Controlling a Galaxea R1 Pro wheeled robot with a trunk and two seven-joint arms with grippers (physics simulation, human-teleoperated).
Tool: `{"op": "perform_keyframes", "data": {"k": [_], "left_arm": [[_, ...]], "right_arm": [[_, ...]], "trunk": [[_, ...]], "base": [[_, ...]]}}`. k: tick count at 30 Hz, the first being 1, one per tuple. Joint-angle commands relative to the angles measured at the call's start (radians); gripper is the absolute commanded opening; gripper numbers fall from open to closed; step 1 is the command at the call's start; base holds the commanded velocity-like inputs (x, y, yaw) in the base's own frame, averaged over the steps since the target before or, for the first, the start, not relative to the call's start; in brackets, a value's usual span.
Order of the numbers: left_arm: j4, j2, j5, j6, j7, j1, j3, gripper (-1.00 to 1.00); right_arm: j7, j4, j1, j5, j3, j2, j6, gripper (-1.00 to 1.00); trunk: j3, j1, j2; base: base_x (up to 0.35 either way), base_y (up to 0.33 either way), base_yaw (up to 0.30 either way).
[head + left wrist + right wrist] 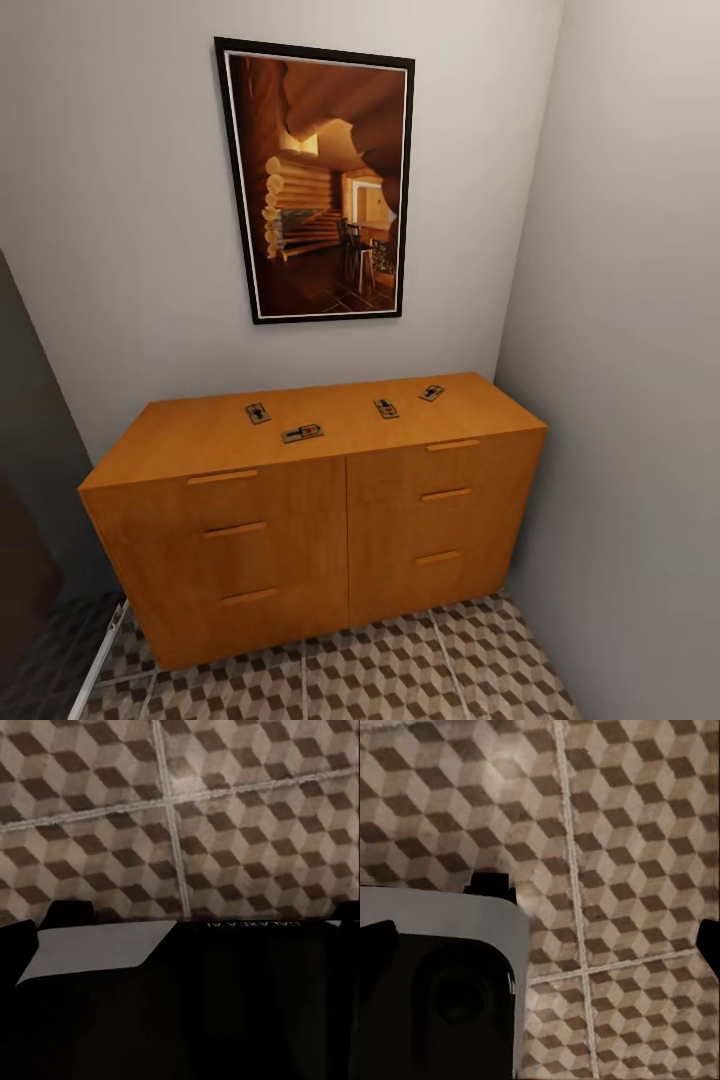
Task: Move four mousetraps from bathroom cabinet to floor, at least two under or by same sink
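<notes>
In the head view the orange-brown cabinet (300, 540) stands against the back wall with all six drawers closed. Four mousetraps lie flat on its top: one at the left (257, 413), one in front of it (302, 433), one right of centre (386, 408) and one furthest right (431, 393). The cube-patterned bathroom floor (400, 670) shows in front of the cabinet. Both wrist views look down at the tiles. My left gripper (182, 922) and right gripper (542, 941) show dark fingertips at the picture edges, wide apart with nothing between them.
A framed cabin picture (318, 180) hangs above the cabinet. The right wall (630, 400) runs close beside the cabinet's right end. A dark panel (30, 560) and a white strip (100, 650) are at the left. My own dark and grey base (435, 982) sits below the arms.
</notes>
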Motion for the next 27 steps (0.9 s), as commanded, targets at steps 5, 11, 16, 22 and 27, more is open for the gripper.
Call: {"op": "perform_keyframes", "data": {"k": [5, 11, 16, 22, 27], "left_arm": [[-0.217, -0.011, -0.008, 0.170, -0.002, 0.000, -0.004, 1.00], [-0.432, -0.018, -0.014, 0.326, -0.003, 0.000, -0.010, 1.00], [-0.542, -0.018, -0.015, 0.398, -0.002, 0.000, -0.013, 1.00], [-0.635, -0.016, -0.017, 0.452, -0.001, 0.000, -0.017, 1.00], [-0.678, -0.013, -0.018, 0.467, 0.000, 0.000, -0.018, 1.00]], "right_arm": [[0.019, -0.230, 0.000, 0.002, -0.016, -0.032, 0.192, 1.00], [0.065, -0.457, -0.001, 0.002, -0.073, -0.073, 0.346, 1.00], [0.085, -0.546, -0.001, 0.003, -0.110, -0.087, 0.419, 1.00], [0.094, -0.639, -0.001, 0.008, -0.126, -0.096, 0.464, 1.00], [0.095, -0.678, -0.001, 0.012, -0.130, -0.099, 0.474, 1.00]], "trunk": [[-0.001, 0.000, -0.001], [-0.001, 0.000, -0.001], [-0.001, 0.000, -0.001], [-0.001, 0.000, -0.001], [-0.001, 0.000, -0.001]], "base": [[0.000, 0.000, 0.000], [0.000, 0.000, 0.000], [0.000, 0.000, 0.000], [0.000, 0.000, 0.000], [0.000, 0.000, 0.000]]}}
